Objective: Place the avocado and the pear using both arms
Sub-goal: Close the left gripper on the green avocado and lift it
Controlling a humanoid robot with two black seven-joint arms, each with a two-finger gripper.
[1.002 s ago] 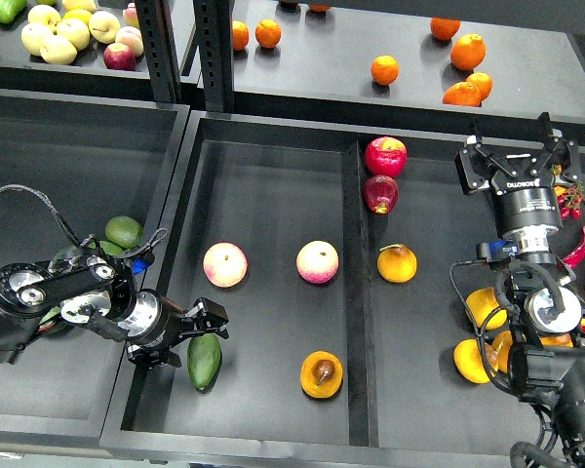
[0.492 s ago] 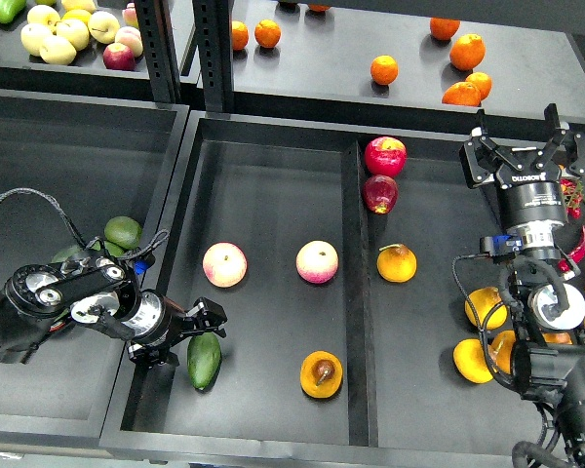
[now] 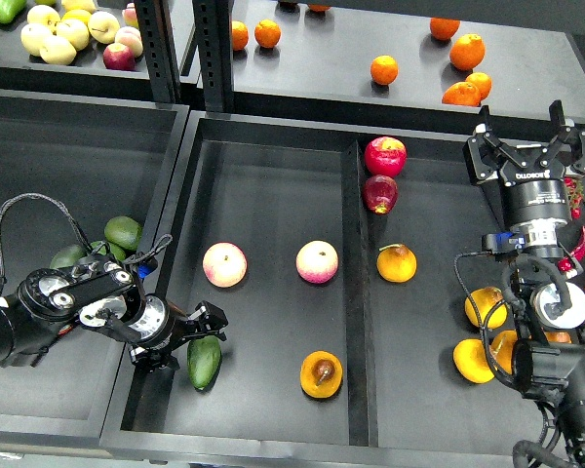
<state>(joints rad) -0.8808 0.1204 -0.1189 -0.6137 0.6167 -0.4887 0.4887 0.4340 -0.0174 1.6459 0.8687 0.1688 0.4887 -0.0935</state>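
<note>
The avocado point(image 3: 204, 362) lies in the front left of the middle tray point(image 3: 273, 175), dark green and tapered. The pear point(image 3: 322, 374), orange-yellow with a brown spot, lies near the tray's front, right of the avocado. My left gripper point(image 3: 190, 335) is open and empty, its fingers point(image 3: 211, 318) just above and left of the avocado, close to it. My right gripper point(image 3: 525, 132) is open and empty, raised high over the right tray's far edge, far from both fruits.
Two pink-yellow apples point(image 3: 225, 264) point(image 3: 317, 261) lie mid-tray. Past the divider point(image 3: 356, 292) are two red fruits point(image 3: 385, 156) and a stemmed orange-yellow fruit point(image 3: 397, 263). More avocados point(image 3: 123, 232) sit in the left tray. Yellow fruits point(image 3: 486, 307) lie under my right arm. Oranges point(image 3: 384, 69) sit on the shelf.
My left gripper stays beside the avocado while the left arm's rear has shifted slightly right and down. My right gripper has risen and drifted right.
</note>
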